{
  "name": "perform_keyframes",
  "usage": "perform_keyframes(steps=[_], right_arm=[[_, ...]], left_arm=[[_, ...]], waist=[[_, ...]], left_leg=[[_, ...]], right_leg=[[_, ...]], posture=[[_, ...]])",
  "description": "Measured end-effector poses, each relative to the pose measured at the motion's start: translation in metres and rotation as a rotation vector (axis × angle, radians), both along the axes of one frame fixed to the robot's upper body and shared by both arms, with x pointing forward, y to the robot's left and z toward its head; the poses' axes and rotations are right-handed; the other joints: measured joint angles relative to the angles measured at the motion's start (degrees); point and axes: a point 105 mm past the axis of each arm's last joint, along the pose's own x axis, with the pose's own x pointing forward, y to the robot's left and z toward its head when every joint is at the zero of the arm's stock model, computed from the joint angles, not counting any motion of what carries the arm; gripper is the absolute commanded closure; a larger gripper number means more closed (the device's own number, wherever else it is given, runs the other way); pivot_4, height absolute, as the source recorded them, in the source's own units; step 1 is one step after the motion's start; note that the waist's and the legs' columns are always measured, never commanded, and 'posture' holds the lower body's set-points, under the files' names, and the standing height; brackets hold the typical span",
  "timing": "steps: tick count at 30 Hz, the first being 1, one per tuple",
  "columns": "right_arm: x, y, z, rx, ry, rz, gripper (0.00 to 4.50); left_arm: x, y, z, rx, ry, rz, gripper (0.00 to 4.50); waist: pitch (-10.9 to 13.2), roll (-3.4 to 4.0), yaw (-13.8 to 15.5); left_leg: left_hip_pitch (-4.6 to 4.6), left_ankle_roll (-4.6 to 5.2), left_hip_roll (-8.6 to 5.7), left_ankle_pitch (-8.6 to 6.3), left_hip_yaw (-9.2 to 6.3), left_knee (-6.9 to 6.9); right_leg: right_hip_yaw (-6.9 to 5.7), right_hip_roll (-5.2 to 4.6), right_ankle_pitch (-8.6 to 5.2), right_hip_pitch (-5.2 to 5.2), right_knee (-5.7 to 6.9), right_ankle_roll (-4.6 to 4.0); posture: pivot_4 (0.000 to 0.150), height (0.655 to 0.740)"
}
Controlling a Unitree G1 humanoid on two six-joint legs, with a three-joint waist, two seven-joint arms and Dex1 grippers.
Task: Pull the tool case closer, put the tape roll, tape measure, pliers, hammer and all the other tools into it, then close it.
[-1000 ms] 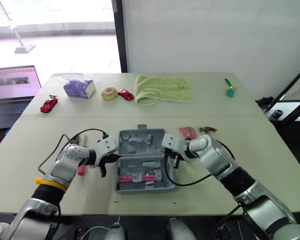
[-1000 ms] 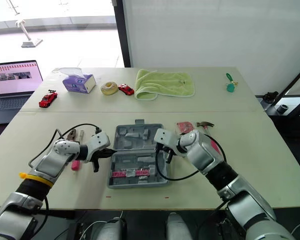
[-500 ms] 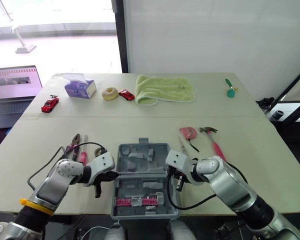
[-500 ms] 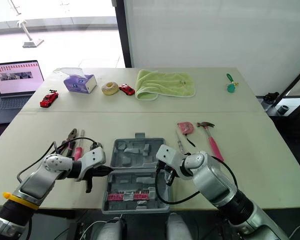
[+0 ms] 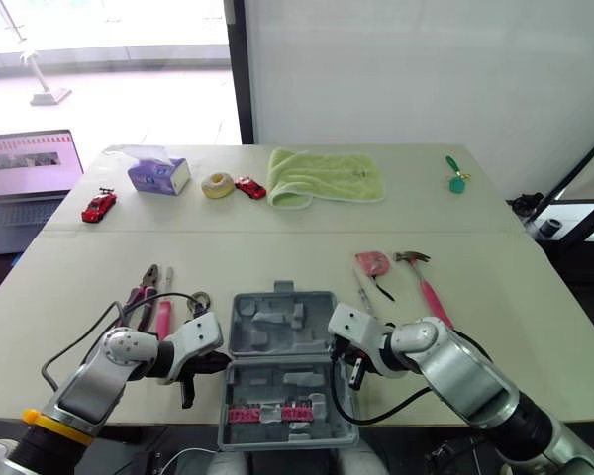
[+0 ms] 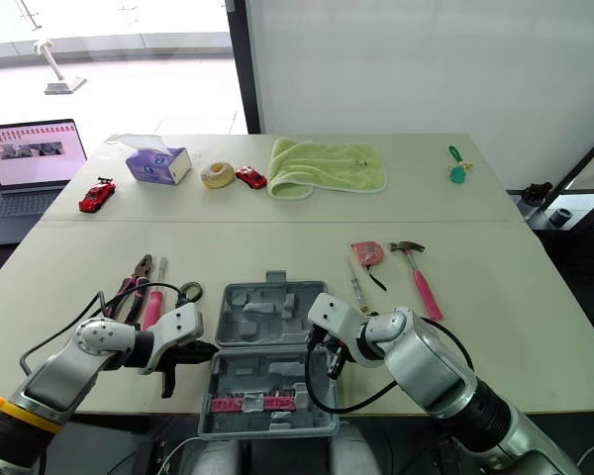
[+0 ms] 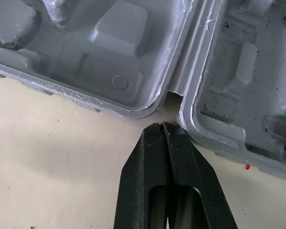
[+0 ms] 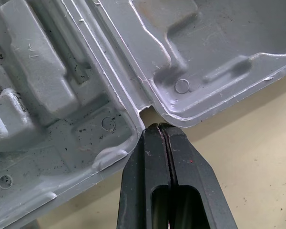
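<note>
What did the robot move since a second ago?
The open tool case slid toward the robot, up to the table's near edge. The left pincer and right pincer, both shut, came back with it, tips at its hinge notches. Nothing was grabbed or dropped. The pliers, hammer, tape measure and tape roll stayed put.

far back: tissue box (image 5: 158, 175), laptop (image 5: 25, 170), green towel (image 5: 325, 176), red toy car (image 5: 97, 207), second red car (image 5: 248, 187)
</note>
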Motion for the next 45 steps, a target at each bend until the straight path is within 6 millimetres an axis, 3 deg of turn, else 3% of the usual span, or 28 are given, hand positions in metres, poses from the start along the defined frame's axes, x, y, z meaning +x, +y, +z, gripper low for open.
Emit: perform_keyframes(steps=[23, 30, 33, 37, 42, 44, 45], right_arm=[[-0.002, -0.004, -0.003, -0.025, 0.007, -0.008, 4.5], [0.002, -0.016, -0.001, -0.052, -0.01, -0.03, 4.5], [0.004, -0.031, 0.002, -0.056, -0.009, -0.072, 4.5], [0.002, -0.057, 0.02, 0.028, -0.055, -0.158, 4.5], [-0.013, -0.086, 0.067, 0.243, -0.219, -0.177, 4.5], [-0.017, -0.11, 0.09, 0.342, -0.319, -0.238, 4.5], [-0.02, -0.128, 0.102, 0.373, -0.383, -0.285, 4.25]], left_arm=[[0.001, 0.005, 0.0, 0.006, -0.006, -0.009, 4.47], [0.003, 0.007, 0.001, 0.012, -0.011, -0.009, 4.47], [0.002, 0.012, 0.001, 0.021, -0.019, 0.008, 4.47], [0.004, 0.039, 0.011, 0.014, -0.03, 0.121, 4.47], [0.015, 0.09, 0.065, -0.133, -0.158, 0.316, 4.47], [0.018, 0.126, 0.083, -0.196, -0.222, 0.453, 3.94], [0.016, 0.148, 0.089, -0.2, -0.254, 0.527, 3.59]], waist=[[0.0, 0.0, -0.04], [0.0, 0.0, 0.0], [0.01, -0.01, 0.01], [0.05, -0.04, 0.06], [0.14, -0.18, 0.44], [0.14, -0.19, 0.37], [0.14, -0.19, 0.15]], left_leg=[[0.0, 0.0, 0.01, 0.0, 0.0, -0.01], [0.0, 0.0, 0.01, 0.0, 0.0, -0.01], [0.0, 0.0, 0.01, 0.0, 0.0, -0.01], [-0.05, 0.02, 0.03, -0.01, 0.0, -0.05], [-0.06, 0.02, 0.02, -0.01, 0.02, -0.04], [-0.05, 0.01, 0.02, -0.01, 0.02, -0.03], [-0.02, 0.02, 0.03, -0.02, 0.03, -0.04]], right_leg=[[0.0, 0.0, -0.01, -0.02, 0.0, -0.01], [0.0, 0.0, -0.01, -0.02, -0.01, -0.02], [0.01, 0.0, -0.01, -0.02, -0.02, -0.02], [0.0, 0.03, -0.02, -0.09, -0.01, -0.02], [-0.04, -0.02, -0.04, -0.02, -0.09, -0.01], [-0.06, -0.02, -0.03, 0.0, -0.1, -0.01], [-0.05, -0.02, -0.03, 0.03, -0.13, -0.01]], posture=[[0.15, 0.74], [0.15, 0.74], [0.15, 0.74], [0.15, 0.74], [0.15, 0.74], [0.15, 0.74], [0.15, 0.74]])
